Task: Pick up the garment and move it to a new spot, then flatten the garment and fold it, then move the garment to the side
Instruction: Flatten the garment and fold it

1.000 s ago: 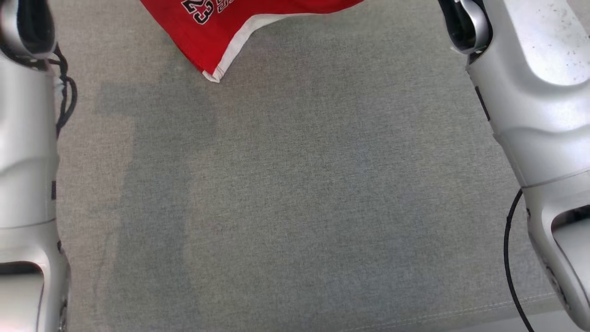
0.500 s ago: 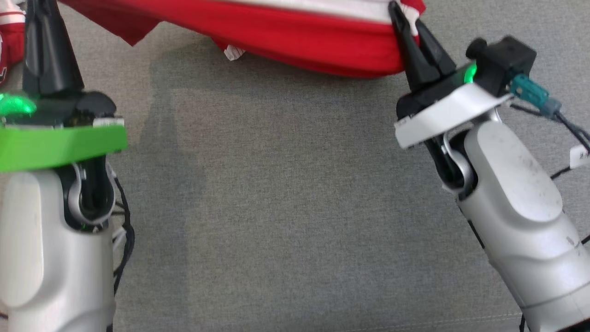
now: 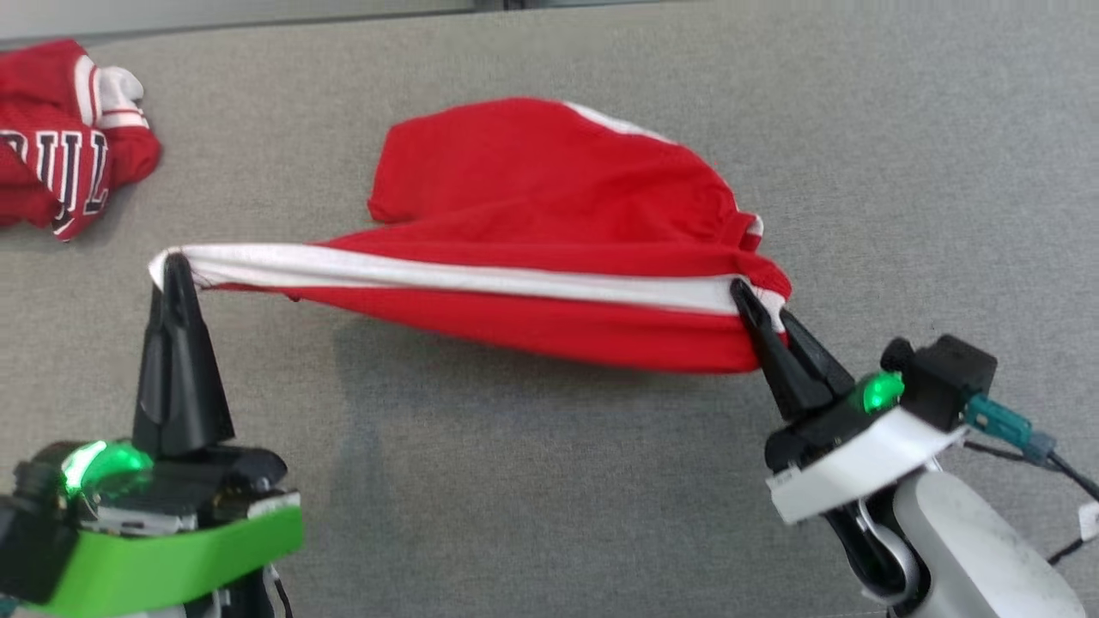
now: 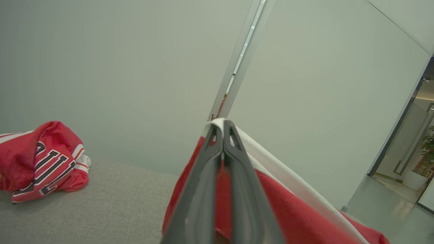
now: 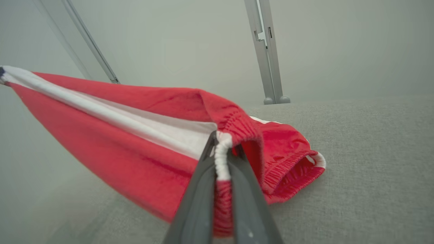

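holding red garment (image 3: 549, 197) taut, left end effector (image 3: 176, 262) and right end effector (image 3: 760, 300) each clamped on it

Red white-striped garment (image 3: 549, 215) stretched taut above surface.

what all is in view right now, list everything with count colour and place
red fabric garment with a white side stripe: one, red and white, stretched between both grippers, far part on the surface
crumpled red jersey with black-and-white lettering: one, red, far left on the surface
grey woven fabric surface: one, grey, under everything
grey metal post: one, grey, at the surface's far edge
left gripper: one, dark fingers and green housing, shut on the garment's left end
right gripper: one, dark fingers and white housing, shut on its elastic waistband
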